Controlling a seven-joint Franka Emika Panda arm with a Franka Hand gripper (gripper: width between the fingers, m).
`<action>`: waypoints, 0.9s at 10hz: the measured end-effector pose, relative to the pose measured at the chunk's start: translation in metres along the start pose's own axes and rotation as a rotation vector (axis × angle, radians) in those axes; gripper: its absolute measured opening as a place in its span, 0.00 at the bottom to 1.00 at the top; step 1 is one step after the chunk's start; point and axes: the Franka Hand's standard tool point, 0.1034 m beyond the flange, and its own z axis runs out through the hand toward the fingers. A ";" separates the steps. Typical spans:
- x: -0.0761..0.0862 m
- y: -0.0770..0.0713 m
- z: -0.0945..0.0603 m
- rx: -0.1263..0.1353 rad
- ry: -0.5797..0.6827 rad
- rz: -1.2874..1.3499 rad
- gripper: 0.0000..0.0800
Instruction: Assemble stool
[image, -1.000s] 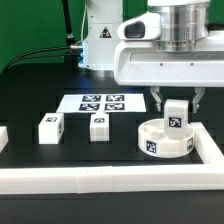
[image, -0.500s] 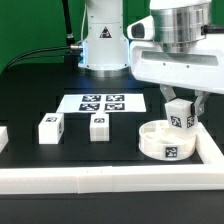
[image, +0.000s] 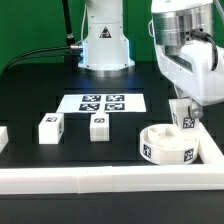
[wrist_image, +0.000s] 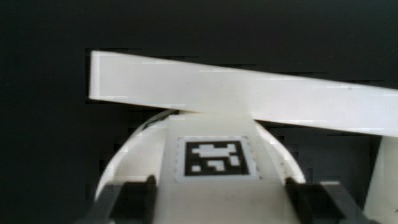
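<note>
My gripper (image: 186, 110) is shut on a white leg block (image: 186, 115) with a tag. It holds the block tilted over the far right rim of the round white seat (image: 166, 146); I cannot tell whether they touch. In the wrist view the tagged block (wrist_image: 217, 160) fills the space between my two dark fingers (wrist_image: 128, 198). Two more leg blocks (image: 50, 128) (image: 98, 126) stand on the black table towards the exterior view's left.
The marker board (image: 102, 102) lies behind the loose blocks. White border rails run along the front (image: 90, 181) and the exterior view's right (image: 212, 150), close to the seat. A rail also shows in the wrist view (wrist_image: 231, 88). The robot base (image: 104, 45) stands at the back.
The arm has swung towards the exterior view's right and tilted. The held leg block moved with it, turning in place at the seat's back right part.
</note>
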 end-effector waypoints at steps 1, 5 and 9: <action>-0.001 0.000 0.000 0.000 -0.004 0.005 0.42; -0.007 -0.006 -0.027 0.039 -0.012 -0.112 0.81; -0.008 -0.007 -0.029 0.043 -0.008 -0.259 0.81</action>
